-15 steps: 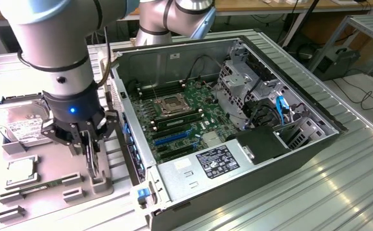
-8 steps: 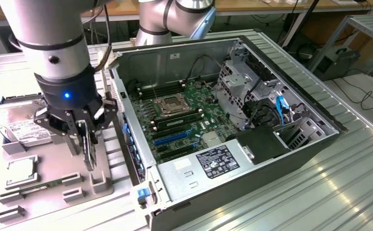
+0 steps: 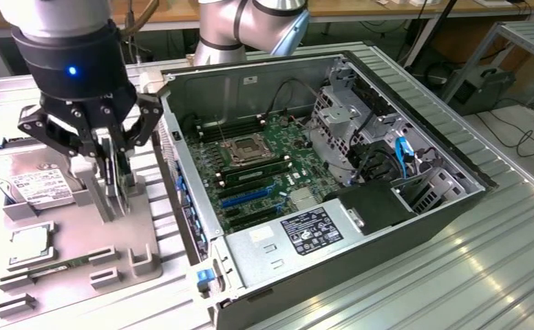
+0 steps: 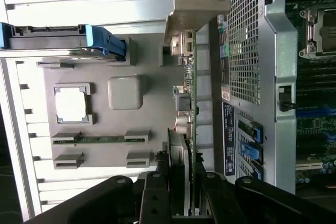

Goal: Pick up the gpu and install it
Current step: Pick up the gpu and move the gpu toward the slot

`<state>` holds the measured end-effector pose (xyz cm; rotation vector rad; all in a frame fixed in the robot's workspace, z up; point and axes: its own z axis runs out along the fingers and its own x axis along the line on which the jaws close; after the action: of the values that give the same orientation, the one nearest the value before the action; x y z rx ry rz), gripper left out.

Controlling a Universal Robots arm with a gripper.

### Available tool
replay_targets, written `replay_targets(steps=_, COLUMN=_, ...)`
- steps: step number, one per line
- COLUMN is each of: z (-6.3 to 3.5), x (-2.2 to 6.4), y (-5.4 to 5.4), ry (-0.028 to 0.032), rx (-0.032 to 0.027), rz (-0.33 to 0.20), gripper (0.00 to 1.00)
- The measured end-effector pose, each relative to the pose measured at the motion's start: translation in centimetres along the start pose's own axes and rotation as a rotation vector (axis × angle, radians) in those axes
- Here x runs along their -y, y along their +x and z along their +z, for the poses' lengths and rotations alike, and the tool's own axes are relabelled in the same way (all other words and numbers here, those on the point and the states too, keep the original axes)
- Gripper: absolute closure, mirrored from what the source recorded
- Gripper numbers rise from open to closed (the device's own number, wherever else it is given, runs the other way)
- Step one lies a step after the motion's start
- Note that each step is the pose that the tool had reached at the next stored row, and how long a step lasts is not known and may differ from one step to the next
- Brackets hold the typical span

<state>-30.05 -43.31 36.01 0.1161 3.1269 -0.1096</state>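
The gpu [image 3: 113,187] stands on edge over the grey holder tray [image 3: 143,237] at the exterior view's left, just outside the open computer case [image 3: 248,254]. My gripper [image 3: 109,161] comes down from above with a finger on each face of the card, shut on it. In the wrist view the gpu [image 4: 190,103] runs edge-on away from my gripper [image 4: 181,182], and its silver end bracket [image 4: 194,3] is at the far end. I cannot tell whether the card's lower edge touches the tray. Inside the case the motherboard [image 3: 258,172] lies with its blue slots [image 3: 244,199] uncovered.
On the tray lie a silver hard drive [image 3: 33,182], a processor chip [image 3: 30,244] and a green memory stick [image 3: 60,268]. The case's perforated wall [image 4: 252,51] stands close beside the card. A drive cage [image 3: 349,124] and black power supply [image 3: 377,206] fill the case's far side.
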Motion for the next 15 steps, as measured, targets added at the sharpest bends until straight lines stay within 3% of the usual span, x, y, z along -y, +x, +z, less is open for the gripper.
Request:
replay_targets(steps=5, z=-3.37, x=0.24, y=0.0, ry=-0.0001, rx=0.0006, rz=-0.009, gripper=0.72)
replay_targets(steps=10, z=-4.12, x=0.29, y=-0.1, ry=-0.0007, rx=0.0053, rz=-0.076, gripper=0.72)
replay_targets(steps=15, z=-6.08, x=0.42, y=-0.1, ry=-0.0011, rx=0.0082, rz=-0.117, gripper=0.72)
